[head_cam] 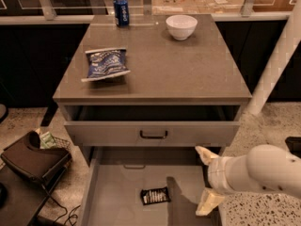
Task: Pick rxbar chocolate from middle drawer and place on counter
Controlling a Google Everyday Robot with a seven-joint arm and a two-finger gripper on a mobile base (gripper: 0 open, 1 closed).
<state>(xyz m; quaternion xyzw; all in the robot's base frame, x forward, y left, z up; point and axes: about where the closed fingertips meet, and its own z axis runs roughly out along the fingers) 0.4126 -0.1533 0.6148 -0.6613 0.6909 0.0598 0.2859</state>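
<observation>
The middle drawer [115,192] is pulled wide open, pale grey floor on show. There's the rxbar chocolate [155,196], a small black wrapper with white print, lying flat near the floor's centre, slightly tilted. Above, the counter [188,69] spreads grey-brown and smooth. The gripper [207,179] hangs over the drawer's right edge, cream fingers spread apart — just right of the bar, not touching it.
</observation>
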